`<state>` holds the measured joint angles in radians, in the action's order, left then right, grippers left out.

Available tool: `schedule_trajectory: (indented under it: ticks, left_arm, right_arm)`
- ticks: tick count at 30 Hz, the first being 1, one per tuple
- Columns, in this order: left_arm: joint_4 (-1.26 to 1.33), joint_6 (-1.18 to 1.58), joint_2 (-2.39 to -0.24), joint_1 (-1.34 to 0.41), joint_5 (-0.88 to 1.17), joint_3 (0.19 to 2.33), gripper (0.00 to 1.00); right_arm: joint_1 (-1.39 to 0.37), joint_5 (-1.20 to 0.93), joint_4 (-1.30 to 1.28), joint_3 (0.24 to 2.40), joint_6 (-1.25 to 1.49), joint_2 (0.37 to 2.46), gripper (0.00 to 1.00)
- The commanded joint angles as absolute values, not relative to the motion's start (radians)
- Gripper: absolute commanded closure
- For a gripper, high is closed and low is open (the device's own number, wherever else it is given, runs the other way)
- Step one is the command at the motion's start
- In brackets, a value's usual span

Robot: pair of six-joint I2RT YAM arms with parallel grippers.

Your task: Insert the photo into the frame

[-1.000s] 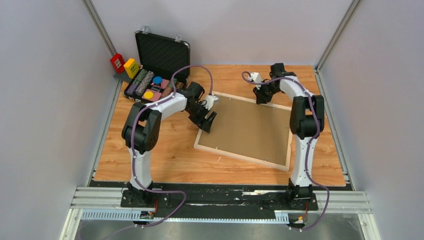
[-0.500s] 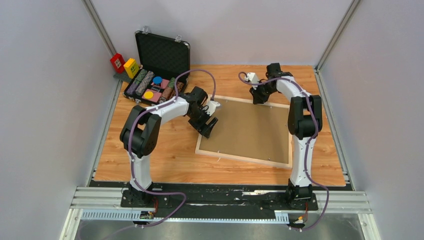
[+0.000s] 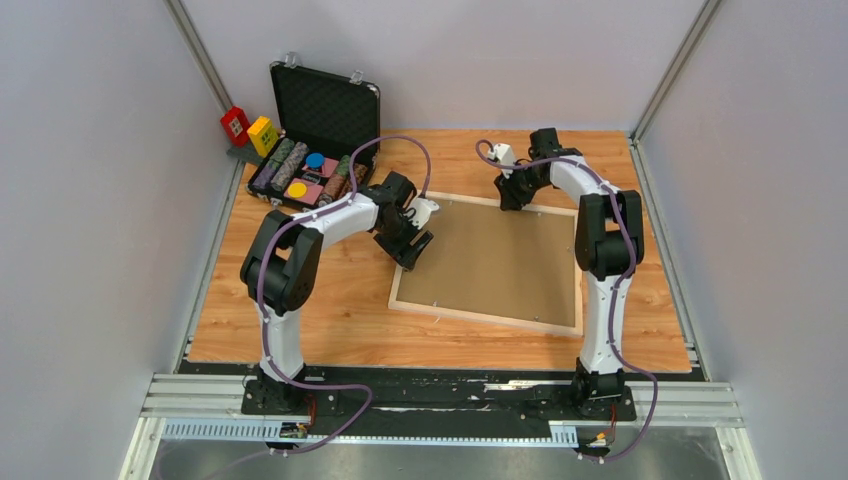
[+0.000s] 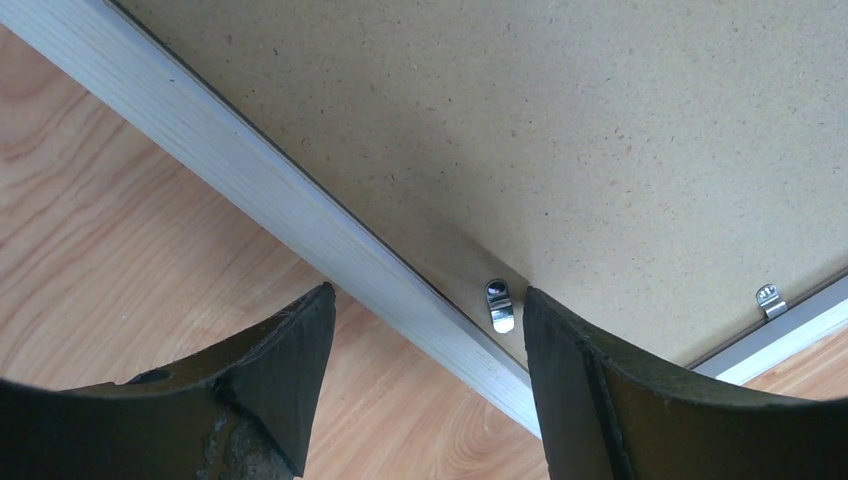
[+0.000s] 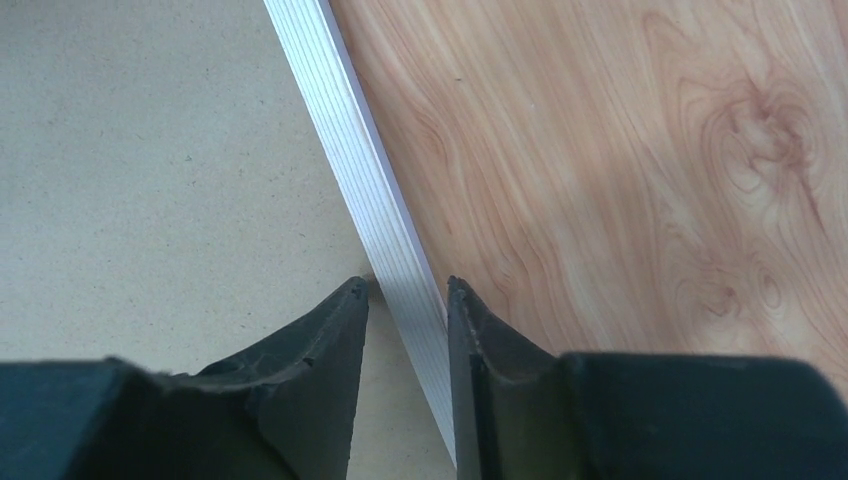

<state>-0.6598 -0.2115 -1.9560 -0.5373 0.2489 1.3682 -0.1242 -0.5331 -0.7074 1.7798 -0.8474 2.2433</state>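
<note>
1. Plainly, the frame (image 3: 480, 318) lies face down near the middle of the bench (image 3: 300, 330), with the brown backing board (image 3: 495, 260) seated inside its pale rails. The photo shows in no view. I judge it sits beneath that board, but cannot confirm it.
2. The left pincer (image 4: 428, 295) stands wide open and holds nothing, straddling the left rail right by a small metal turn clip (image 4: 499, 305).
3. The right pincer (image 5: 407, 285) is parted only narrowly around the far rail. Whether it presses the rail I cannot tell.
4. The step in hand looks like locking the board. Set one finger against the clip's tab and swing it gently, pressing lightly so the frame does not slide.
5. A second clip (image 4: 768, 300) sits by the neighbouring rail and probably wants the same.
6. The open black hard case (image 3: 325, 105), the red box (image 3: 235, 124) and the yellow box (image 3: 262, 133) stand well apart at the far left corner and obstruct nothing.
</note>
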Motion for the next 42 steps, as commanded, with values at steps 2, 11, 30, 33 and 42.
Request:
schedule_trajectory:
  ticks: [2, 11, 30, 33, 42]
  left_arm:
    - [-0.642, -0.225, -1.958, -0.542, 0.258, 1.398, 0.25]
    - [-0.636, -0.233, -1.938, -0.543, 0.293, 1.361, 0.35]
    - [-0.608, -0.256, -1.925, -0.543, 0.249, 1.348, 0.52]
    - [-0.606, -0.268, -1.929, -0.543, 0.239, 1.356, 0.54]
    - [-0.610, -0.256, -1.935, -0.543, 0.250, 1.386, 0.44]
  right_arm:
    - [-0.138, -0.544, -0.700, 1.754, -0.798, 2.204, 0.63]
    - [-0.138, -0.497, -0.696, 1.753, -0.761, 2.180, 0.58]
    - [-0.122, -0.419, -0.697, 1.677, -0.586, 1.974, 0.52]
    - [-0.109, -0.400, -0.697, 1.625, -0.569, 1.925, 0.51]
    - [-0.016, -0.443, -0.696, 1.355, -0.449, 1.708, 0.50]
